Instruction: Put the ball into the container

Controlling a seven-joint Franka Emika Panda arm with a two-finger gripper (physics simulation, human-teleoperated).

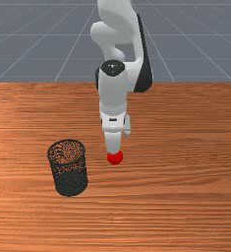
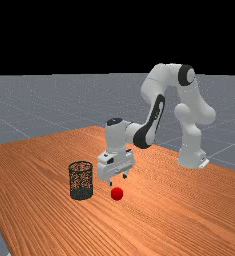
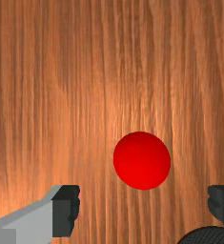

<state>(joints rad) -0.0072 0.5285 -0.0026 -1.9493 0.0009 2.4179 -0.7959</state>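
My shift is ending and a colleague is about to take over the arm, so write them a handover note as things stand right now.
Pincer: open and empty, just above the ball in the far view.
Ball: red, on the table, outside the container.
Container: dark mesh, upright, open at the top, on the front view's left of the ball.
Done: the pincer is near the ball; no grasp yet.
Left: line up, lower, close on the ball, lift, carry it over the container's rim, release.
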